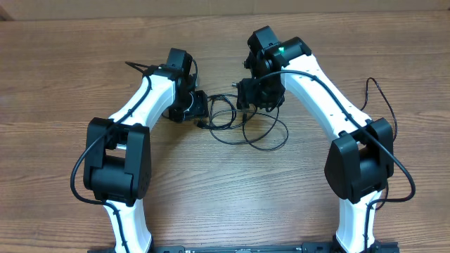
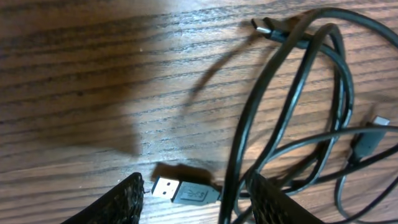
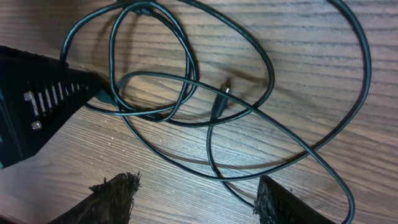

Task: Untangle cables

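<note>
The cables (image 1: pixel 242 123) lie as tangled thin black loops on the wooden table between my two grippers. My left gripper (image 1: pixel 199 107) is open at the tangle's left edge. In the left wrist view its fingertips (image 2: pixel 198 199) straddle a grey USB-A plug (image 2: pixel 186 190) and one cord strand, low over the table. Another small plug (image 2: pixel 266 28) and a dark connector (image 2: pixel 367 142) lie further off. My right gripper (image 1: pixel 247 98) is open above the tangle's top. In the right wrist view its fingertips (image 3: pixel 196 196) hover over crossed loops (image 3: pixel 186 87), with a small plug (image 3: pixel 221 102) in the middle.
The left gripper's black body (image 3: pixel 34 102) shows at the left of the right wrist view, touching the loops. The arms' own thicker black wires (image 1: pixel 380 98) run along both white arms. Bare wooden table (image 1: pixel 70 84) surrounds the tangle.
</note>
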